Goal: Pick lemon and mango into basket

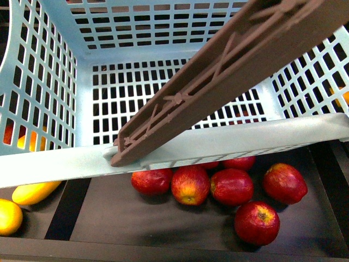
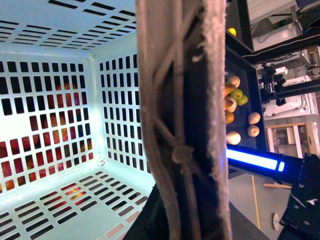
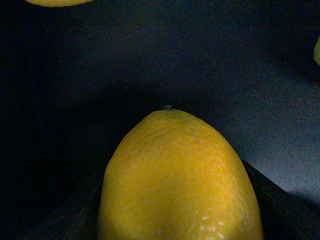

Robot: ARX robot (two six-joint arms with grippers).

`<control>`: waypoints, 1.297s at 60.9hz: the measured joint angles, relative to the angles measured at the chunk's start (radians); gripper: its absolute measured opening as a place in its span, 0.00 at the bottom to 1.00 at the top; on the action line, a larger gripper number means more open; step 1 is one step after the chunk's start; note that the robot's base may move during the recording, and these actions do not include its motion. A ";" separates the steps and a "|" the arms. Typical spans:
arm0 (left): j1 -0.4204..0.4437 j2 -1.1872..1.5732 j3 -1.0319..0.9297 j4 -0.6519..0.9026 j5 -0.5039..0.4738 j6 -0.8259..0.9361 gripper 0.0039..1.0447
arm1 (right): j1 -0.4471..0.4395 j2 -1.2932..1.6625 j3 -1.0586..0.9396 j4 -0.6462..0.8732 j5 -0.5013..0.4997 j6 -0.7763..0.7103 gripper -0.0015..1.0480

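The aqua basket [image 1: 49, 164] fills the upper part of the front view, and its slotted floor is bare. Its brown handle [image 1: 229, 71] crosses it on a slant. My left gripper [image 2: 182, 227] is shut on that handle [image 2: 175, 100], dark jaws on either side of it. My right gripper [image 3: 180, 220] is shut on the lemon [image 3: 175, 175], which fills the right wrist view above a dark tray. An elongated yellow fruit [image 1: 35, 191] below the basket's left end looks like the mango. Neither gripper shows in the front view.
Several red apples [image 1: 232, 185] lie on a dark shelf tray [image 1: 136, 224] under the basket's near rim. A rounder yellow fruit [image 1: 8, 216] lies at the far left. The left wrist view shows more fruit [image 2: 232, 107] on a dark shelf and a blue light bar [image 2: 250, 159].
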 joint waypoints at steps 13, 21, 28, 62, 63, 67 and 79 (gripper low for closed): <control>0.000 0.000 0.000 0.000 0.000 0.000 0.04 | -0.032 -0.277 -0.232 0.146 -0.090 0.009 0.61; 0.000 0.000 0.000 0.000 0.000 0.000 0.04 | -0.037 -0.530 -0.406 0.200 -0.183 0.045 0.61; 0.000 0.000 0.000 0.000 0.000 0.000 0.04 | -0.005 -0.789 -0.549 0.188 -0.268 0.082 0.61; 0.000 0.000 0.000 0.000 0.000 0.000 0.04 | 0.475 -1.161 -0.620 0.161 -0.236 0.194 0.61; 0.000 0.000 0.000 0.000 0.000 0.000 0.04 | 0.483 -1.160 -0.620 0.162 -0.235 0.195 0.61; 0.000 0.000 0.000 0.000 -0.001 0.000 0.04 | 0.528 -1.148 -0.621 0.172 -0.218 0.196 0.61; 0.000 0.000 0.000 0.000 0.000 0.000 0.04 | 0.620 -1.114 -0.636 0.190 -0.191 0.201 0.61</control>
